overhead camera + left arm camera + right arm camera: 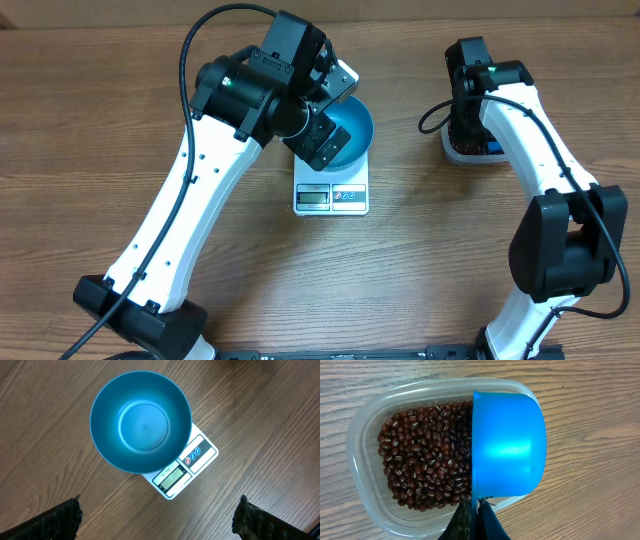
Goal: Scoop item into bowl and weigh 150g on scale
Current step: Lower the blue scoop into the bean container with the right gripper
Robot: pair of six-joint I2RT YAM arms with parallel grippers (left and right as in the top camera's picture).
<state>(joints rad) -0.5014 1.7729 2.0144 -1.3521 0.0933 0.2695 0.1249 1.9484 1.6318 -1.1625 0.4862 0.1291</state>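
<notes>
The empty blue bowl [142, 422] stands on the white scale [197, 457], whose display faces the table's front edge [313, 197]. My left gripper [160, 512] hangs open high above the bowl, with nothing between its fingers. In the right wrist view, dark red-brown beans [422, 460] fill a clear tub [357, 445]. My right gripper [476, 507] is shut on the handle of a small blue scoop [507, 445]. The scoop is turned on its side over the tub's right end, its mouth towards the beans.
The tub [465, 152] sits at the back right of the wooden table, mostly under the right arm [520, 110]. The left arm [250, 95] reaches over the bowl [355, 128] and scale from the left.
</notes>
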